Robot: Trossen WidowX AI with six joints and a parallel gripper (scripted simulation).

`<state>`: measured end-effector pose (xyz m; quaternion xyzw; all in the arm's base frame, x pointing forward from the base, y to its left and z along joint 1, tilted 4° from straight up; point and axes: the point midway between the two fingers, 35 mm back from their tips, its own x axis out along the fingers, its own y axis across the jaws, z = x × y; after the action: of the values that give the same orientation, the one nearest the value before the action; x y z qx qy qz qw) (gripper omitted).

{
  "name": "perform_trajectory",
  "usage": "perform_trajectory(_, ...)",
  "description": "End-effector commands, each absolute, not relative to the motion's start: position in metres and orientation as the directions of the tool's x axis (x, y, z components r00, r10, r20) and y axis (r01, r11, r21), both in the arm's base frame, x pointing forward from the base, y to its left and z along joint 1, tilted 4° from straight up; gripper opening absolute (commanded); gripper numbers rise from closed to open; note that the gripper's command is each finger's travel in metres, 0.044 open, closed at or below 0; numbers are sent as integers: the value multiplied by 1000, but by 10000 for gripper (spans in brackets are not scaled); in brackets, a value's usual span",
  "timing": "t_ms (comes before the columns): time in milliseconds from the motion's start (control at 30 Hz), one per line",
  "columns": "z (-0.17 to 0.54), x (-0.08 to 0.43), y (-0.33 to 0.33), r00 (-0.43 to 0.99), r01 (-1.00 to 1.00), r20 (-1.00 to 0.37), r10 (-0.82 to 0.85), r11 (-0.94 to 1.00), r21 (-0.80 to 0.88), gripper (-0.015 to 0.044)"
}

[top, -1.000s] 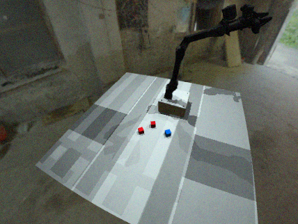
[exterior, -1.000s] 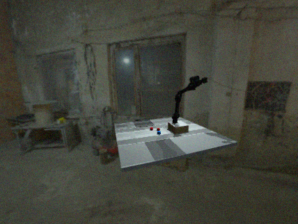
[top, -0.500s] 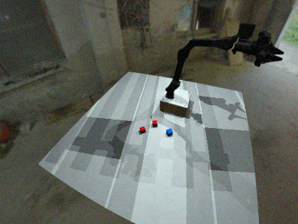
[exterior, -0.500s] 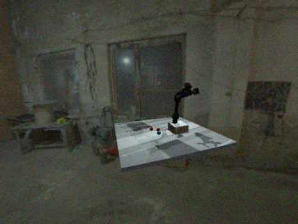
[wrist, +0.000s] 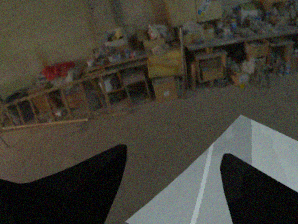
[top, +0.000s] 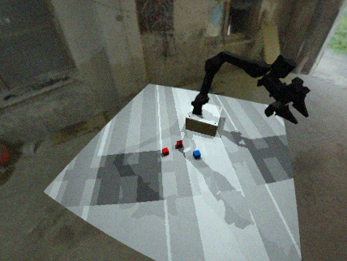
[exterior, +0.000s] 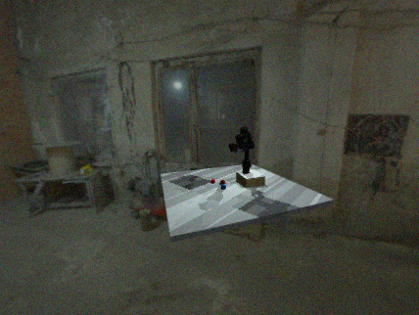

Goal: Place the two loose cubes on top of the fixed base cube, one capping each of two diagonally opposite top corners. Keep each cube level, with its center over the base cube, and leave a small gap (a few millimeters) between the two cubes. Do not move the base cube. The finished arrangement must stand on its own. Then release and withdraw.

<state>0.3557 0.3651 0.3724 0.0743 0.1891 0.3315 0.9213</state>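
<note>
Three cubes (top: 165,151) (exterior: 212,181) sit apart on a tabletop (top: 122,219) (exterior: 196,220) in front of the arm's base block (top: 200,126) (exterior: 251,180), with one at left, another at center and the third at right in the top view.

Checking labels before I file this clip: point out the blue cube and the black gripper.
blue cube (top: 196,154) (exterior: 223,187): top and exterior views, middle of its visible faces
black gripper (top: 297,114) (wrist: 174,156): top and wrist views, midway between its fingertips
</note>
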Motion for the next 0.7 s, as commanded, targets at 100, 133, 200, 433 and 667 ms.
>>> perform_trajectory(100,307,417,288,745,-377,-485,459,888,261,265)
perform_trajectory(133,298,424,276,744,-347,-508,433,901,260,265)
perform_trajectory(200,282,435,252,740,-286,-553,383,923,257,265)
perform_trajectory(433,226,460,162,682,-59,-700,215,969,240,265)
perform_trajectory(667,174,459,71,565,176,-821,79,961,214,265)
